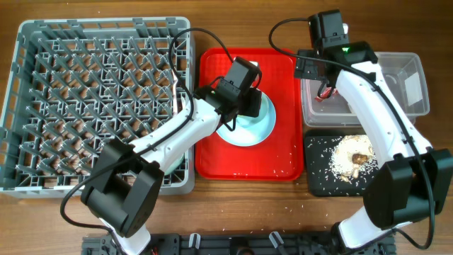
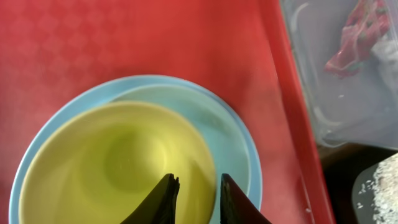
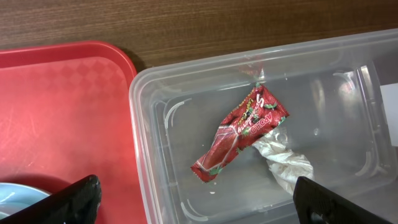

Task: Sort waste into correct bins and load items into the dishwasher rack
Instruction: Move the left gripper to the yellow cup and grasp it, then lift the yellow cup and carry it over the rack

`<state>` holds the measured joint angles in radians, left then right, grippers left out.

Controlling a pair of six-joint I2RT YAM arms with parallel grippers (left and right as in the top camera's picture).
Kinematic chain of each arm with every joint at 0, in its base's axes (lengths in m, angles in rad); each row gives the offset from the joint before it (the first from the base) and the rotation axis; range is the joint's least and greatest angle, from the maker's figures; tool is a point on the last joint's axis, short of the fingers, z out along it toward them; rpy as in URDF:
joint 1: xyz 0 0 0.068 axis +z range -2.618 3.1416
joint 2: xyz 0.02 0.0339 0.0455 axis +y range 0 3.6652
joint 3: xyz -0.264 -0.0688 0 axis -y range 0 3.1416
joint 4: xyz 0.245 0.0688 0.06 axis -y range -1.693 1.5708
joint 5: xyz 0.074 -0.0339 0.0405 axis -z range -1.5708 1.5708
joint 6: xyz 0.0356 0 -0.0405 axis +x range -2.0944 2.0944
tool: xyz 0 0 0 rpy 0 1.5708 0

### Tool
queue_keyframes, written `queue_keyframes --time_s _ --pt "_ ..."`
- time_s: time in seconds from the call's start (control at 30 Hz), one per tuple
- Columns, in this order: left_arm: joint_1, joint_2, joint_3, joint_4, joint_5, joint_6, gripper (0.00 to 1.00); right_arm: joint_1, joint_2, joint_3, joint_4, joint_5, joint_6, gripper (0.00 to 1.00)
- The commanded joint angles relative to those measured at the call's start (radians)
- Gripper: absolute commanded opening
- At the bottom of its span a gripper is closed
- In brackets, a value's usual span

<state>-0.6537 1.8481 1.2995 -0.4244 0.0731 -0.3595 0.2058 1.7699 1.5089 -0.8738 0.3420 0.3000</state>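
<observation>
Our left claw (image 2: pixel 198 190) sits astride the rim of the yellow bowl (image 2: pixel 112 168), its fingers a narrow gap apart; we cannot tell if they pinch. The bowl is nested on the light blue plate (image 2: pixel 254 165), so a thin rim hold could slip or drag the plate. Our right claw (image 3: pixel 205 202) hangs wide apart over the clear tub (image 3: pixel 348 68), which holds the red wrapper (image 3: pixel 239 137). Its print is partly readable.

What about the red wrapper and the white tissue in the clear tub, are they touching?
Touching. The right wrist view shows the red wrapper overlapping one end of the white tissue in the clear tub, no gap between.
</observation>
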Motion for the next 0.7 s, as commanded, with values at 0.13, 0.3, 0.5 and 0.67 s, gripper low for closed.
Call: queue_keyframes --time_s 0.13,0.3,0.5,0.67 --pt "-0.004 0.011 -0.006 -0.019 -0.014 0.016 0.17 -0.003 -0.007 0.006 0.002 0.023 -0.012 1.0" --pt "-0.004 0.012 -0.006 -0.042 -0.014 0.016 0.07 -0.003 -0.007 0.006 0.003 0.023 -0.012 1.0" --pt "-0.002 -0.035 0.03 0.009 0.044 0.003 0.04 -0.003 -0.007 0.006 0.003 0.023 -0.012 1.0" --pt "0.007 -0.203 0.15 -0.065 0.072 -0.052 0.04 -0.003 -0.007 0.006 0.002 0.023 -0.012 1.0"
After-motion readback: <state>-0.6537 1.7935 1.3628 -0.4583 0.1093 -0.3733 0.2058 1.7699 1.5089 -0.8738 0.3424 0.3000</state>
